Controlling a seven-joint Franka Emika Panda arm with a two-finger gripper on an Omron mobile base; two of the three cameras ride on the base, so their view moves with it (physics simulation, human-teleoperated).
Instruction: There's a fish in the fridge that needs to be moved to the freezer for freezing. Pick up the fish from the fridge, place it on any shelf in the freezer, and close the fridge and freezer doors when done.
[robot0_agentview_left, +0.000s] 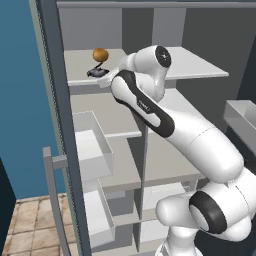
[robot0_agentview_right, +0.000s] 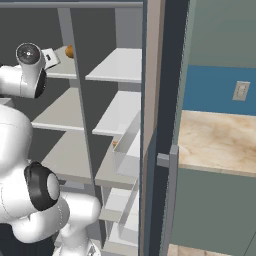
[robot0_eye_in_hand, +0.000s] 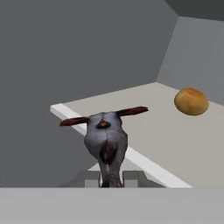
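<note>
gripping the fish (robot0_eye_in_hand: 106, 142) between its closed fingers, the claw (robot0_eye_in_hand: 111, 178) is holding the small grey body nose-outward, with two thin dark fins sticking out to either side. in the hand view the fish is sitting just above the white front edge of the top shelf (robot0_eye_in_hand: 148, 127), so it is looking lifted clear of the board or close to it; whether it is touching cannot be told. an orange ball (robot0_eye_in_hand: 191, 101) is resting further back on that same shelf, apart from the fish.

in the left base view the fish (robot0_agentview_left: 98, 72) is showing as a dark shape at the shelf's front edge, just below the ball (robot0_agentview_left: 100, 54), with the white arm (robot0_agentview_left: 165, 120) reaching up to it from the lower right.

the step in hand is judged to be the placing on the freezer shelf, with the carry from the fridge already done. that move is calling for taking the fish further in over the shelf, then setting it down and letting go.

both compartments are standing open. white door bins (robot0_agentview_left: 92, 145) are jutting in on the left, another bin (robot0_agentview_left: 242, 117) on the right, and the door edge (robot0_agentview_left: 57, 125) is hemming the left side, so room is tightest sideways and freest toward the robot.
</note>
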